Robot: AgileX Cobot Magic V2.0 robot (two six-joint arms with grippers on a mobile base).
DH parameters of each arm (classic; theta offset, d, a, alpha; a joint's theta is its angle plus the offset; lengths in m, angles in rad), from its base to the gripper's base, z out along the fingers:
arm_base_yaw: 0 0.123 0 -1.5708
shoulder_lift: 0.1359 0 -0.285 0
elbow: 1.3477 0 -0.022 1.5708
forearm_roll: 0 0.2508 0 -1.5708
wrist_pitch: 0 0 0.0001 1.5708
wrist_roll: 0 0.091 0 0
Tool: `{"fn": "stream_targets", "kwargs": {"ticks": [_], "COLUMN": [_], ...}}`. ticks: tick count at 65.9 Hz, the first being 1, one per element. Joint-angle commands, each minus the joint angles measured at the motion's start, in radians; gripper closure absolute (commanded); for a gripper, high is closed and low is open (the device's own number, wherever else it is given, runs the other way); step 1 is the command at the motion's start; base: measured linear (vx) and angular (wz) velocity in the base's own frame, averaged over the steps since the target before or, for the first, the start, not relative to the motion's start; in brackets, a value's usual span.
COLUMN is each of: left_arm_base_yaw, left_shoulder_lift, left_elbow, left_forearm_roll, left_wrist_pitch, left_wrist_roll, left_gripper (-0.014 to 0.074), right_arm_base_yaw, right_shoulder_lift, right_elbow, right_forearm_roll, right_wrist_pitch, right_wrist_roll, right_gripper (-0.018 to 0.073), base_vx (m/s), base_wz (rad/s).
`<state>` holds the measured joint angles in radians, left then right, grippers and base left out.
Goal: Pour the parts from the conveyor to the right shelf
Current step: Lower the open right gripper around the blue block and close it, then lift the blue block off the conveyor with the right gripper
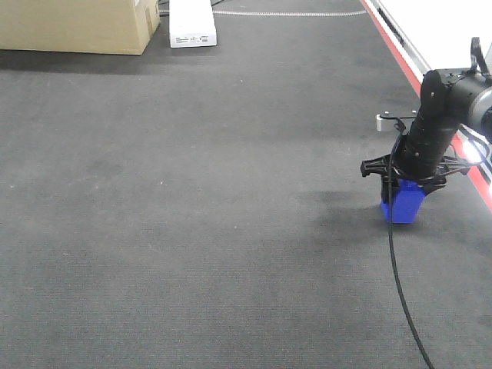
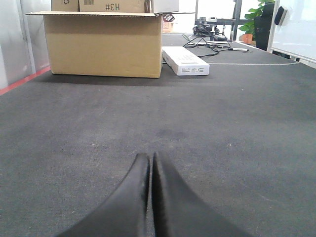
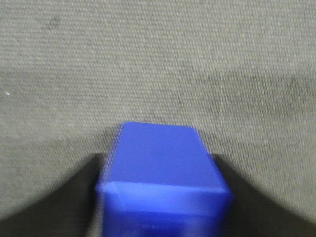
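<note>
Bright-blue, smooth-faced boxy part [image 3: 163,163]

The conveyor [image 1: 192,215] is a wide, flat, dark-grey ribbed belt with a red stripe [image 1: 400,54] along its right edge. At its far left end a cardboard box [image 1: 77,23] stands on it, and just beside that box lies a flat white box [image 1: 191,23]. Near the right edge is a small blue block [image 1: 402,201]; whether its base touches the belt cannot be told
</note>
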<state>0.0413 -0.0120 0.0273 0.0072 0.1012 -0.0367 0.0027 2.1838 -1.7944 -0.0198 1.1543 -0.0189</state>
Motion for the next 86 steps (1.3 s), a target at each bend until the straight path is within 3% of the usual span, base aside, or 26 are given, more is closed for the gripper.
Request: {"fn": "stream_targets", "kwargs": {"ticks": [1, 7, 25, 41, 74, 86], "left_arm_base_yaw": [-0.005, -0.005, -0.005, -0.005, -0.005, -0.005], "left_shoulder_lift": [-0.011, -0.011, -0.011, -0.011, -0.011, -0.011], "left_elbow": [-0.020, -0.020, -0.020, -0.020, -0.020, -0.020], "left_forearm_roll": [-0.007, -0.007, -0.007, -0.007, -0.007, -0.007], "left_wrist_pitch": [-0.079, -0.079, -0.079, -0.079, -0.079, -0.079], "left_wrist_roll": [-0.008, -0.008, -0.008, -0.008, -0.008, -0.008], "left_gripper": [0.0603, 0.0603, 0.0603, 0.0603, 0.0603, 0.0603], "right_arm_base_yaw": [-0.007, -0.007, -0.007, -0.004, -0.004, -0.005], "right_shoulder_lift": [-0.063, -0.063, -0.135, -0.337, -1.058, -1.281], "right_elbow": [-0.032, -0.032, -0.032, 0.009, 0.716, 0.958], "right_forearm_roll": [-0.017, -0.020, -0.020, -0.005, -0.007, -0.007], "right_wrist_pitch": [0.021, 0.034, 0.006, -0.094, -0.617, -0.745], "right_wrist_roll": [0.002, 0.000, -0.003, -0.002, -0.003, -0.001], "right_gripper": [0.0389, 0.0575, 0.0564, 0.0564, 0.0564, 0.0564], "base_vx": [0.00, 0.00, 0.00, 0.00, 0.00, 0.00], "base_wz": [0.00, 0.00, 0.00, 0.00, 0.00, 0.00]}}
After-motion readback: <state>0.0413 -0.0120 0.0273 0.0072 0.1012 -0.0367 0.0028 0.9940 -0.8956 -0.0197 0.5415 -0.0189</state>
